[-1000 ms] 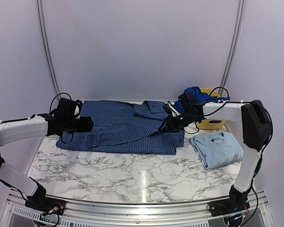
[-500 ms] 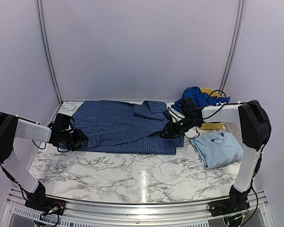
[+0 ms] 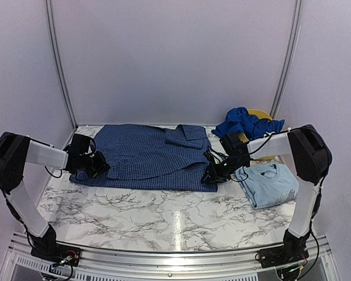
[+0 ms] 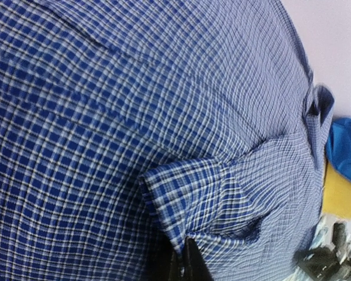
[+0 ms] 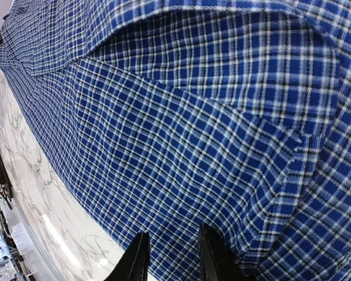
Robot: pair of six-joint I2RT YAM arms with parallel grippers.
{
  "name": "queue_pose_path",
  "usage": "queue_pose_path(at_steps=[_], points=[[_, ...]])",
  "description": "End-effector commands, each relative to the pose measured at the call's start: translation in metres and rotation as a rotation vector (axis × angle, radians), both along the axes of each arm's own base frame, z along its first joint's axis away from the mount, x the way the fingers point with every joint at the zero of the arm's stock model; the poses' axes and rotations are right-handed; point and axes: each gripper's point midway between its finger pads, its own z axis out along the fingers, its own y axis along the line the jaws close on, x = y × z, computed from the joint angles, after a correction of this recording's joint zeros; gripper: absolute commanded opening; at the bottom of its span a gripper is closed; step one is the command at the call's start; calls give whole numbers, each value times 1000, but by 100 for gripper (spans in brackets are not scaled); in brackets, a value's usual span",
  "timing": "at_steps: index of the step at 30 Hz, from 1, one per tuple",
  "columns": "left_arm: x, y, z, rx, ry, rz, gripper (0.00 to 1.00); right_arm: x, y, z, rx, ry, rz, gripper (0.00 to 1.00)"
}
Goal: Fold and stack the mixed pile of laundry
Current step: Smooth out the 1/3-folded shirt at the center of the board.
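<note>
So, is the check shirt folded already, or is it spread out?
Mostly spread out. The check shirt lies flat and wide across the table; only a sleeve is laid over its body.

Checked shirt [image 3: 145, 157] is reading as thin woven cloth, matt. The thread grid is showing plainly in both my wrist views, and the creases are looking soft. Sky-blue T-shirt [image 3: 273, 184] is looking like smooth knit, matt. Royal-blue piece [image 3: 238, 119] is looking like soft cloth too, weave too small to tell. Table [image 3: 164, 213] is showing a white marble pattern with grey veins, smooth and glossy, throwing back a bright streak of light. Yellow basket [image 3: 263, 112] is looking like plain plastic. Fingers [image 5: 138, 260] of my right gripper [image 5: 172, 260] are showing black, smooth, faintly shiny; plastic or rubber, cannot tell. Front rail [image 3: 175, 256] is gleaming like bare metal.
</note>
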Motion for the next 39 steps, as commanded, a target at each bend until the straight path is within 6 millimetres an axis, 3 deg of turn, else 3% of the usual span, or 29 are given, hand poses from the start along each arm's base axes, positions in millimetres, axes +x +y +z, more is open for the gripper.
queue_pose_path(at_steps=[1, 5, 9, 10, 12, 14, 17, 20, 23, 26, 31, 35, 39], points=[[15, 9, 23, 81, -57, -17, 0, 3, -13, -14, -54, 8, -20, 29], [15, 28, 30, 248, -41, -38, 0, 2, -18, -16, -66, 20, -29, 29], [10, 49, 21, 418, 24, -66, 0, 2, -15, -5, -45, 8, -11, 28], [9, 56, 20, 463, 40, -58, 5, 2, -13, 2, -28, -2, -1, 28], [10, 66, 24, 526, 48, -52, 31, 3, -7, 19, 9, -32, 18, 28], [14, 70, 32, 564, 38, -58, 47, 3, 2, 43, 74, -64, 55, 29], [26, 73, 50, 596, 12, -73, 62, 13, 9, 76, 110, -138, 70, 29], [41, 69, 63, 606, -12, -98, 70, 37, 15, 92, 107, -192, 45, 30], [55, 53, 61, 550, -19, -150, 73, 59, 21, 81, 86, -185, 15, 31], [64, 44, 41, 517, 18, -174, 73, 78, 29, 61, 68, -166, -9, 31], [64, 42, 4, 503, 106, -177, 69, 87, 46, 21, 40, -112, 14, 31], [33, 55, -26, 524, 236, -145, 65, 78, 41, -6, -28, -77, 39, 30], [-28, 63, -50, 503, 360, -109, 60, 53, 32, -23, -78, -39, 71, 30]])
